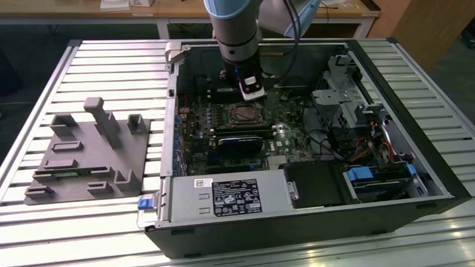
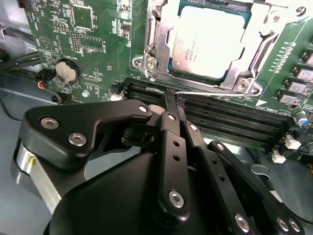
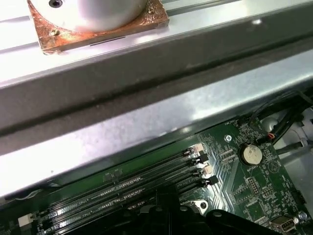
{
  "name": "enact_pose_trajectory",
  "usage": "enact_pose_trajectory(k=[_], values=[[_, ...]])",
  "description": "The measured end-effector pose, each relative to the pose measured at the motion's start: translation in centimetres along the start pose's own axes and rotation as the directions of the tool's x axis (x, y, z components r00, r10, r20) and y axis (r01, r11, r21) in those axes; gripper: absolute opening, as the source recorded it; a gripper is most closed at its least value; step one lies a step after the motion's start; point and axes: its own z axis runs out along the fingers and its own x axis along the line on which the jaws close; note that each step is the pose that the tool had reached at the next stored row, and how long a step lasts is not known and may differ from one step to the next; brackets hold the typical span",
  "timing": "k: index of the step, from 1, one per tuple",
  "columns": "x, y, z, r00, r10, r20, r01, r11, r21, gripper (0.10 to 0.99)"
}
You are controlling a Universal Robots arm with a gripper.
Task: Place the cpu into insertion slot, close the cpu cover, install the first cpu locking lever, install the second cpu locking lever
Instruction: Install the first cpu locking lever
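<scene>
Bench carries the open computer case, where the end effector, clenched empty at a thin locking lever, hangs beside the cpu, seated under its lowered cpu cover, apparently to latch it.

Open black PC tower case lies on ribbed aluminium bench. Grey plastic fixture block w/ upright pegs sits beside it, on exterior view's left. Green motherboard carries round silver coin cell & long black memory slots.
</scene>
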Motion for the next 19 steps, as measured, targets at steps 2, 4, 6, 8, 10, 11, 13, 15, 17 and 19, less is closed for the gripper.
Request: enact_pose_trajectory(k=[2, 4, 6, 8, 10, 11, 13, 15, 17, 19], values=[[0.03, -0.07, 0.06, 1.0000, 0.000, 0.0011, 0.000, 1.0000, 0.000, 0.106], [0.07, -0.13, 0.14, 1.0000, -0.001, 0.0019, 0.001, 1.0000, -0.001, 0.106], [0.12, -0.18, 0.24, 1.0000, -0.001, 0.0027, 0.001, 1.0000, -0.001, 0.106], [0.17, -0.24, 0.34, 1.0000, -0.001, 0.0037, 0.001, 1.0000, -0.001, 0.106], [0.22, -0.29, 0.43, 1.0000, -0.001, 0.0048, 0.001, 1.0000, -0.002, 0.106], [0.24, -0.31, 0.48, 1.0000, -0.001, 0.0052, 0.001, 1.0000, -0.002, 0.106], [0.25, -0.35, 0.55, 1.0000, -0.001, 0.0058, 0.001, 1.0000, -0.001, 0.106], [0.26, -0.38, 0.61, 1.0000, -0.001, 0.0063, 0.001, 1.0000, -0.001, 0.106], [0.26, -0.43, 0.67, 1.0000, -0.001, 0.0065, 0.001, 1.0000, -0.001, 0.106], [0.26, -0.46, 0.73, 1.0000, -0.001, 0.0068, 0.001, 1.0000, 0.000, 0.106]])
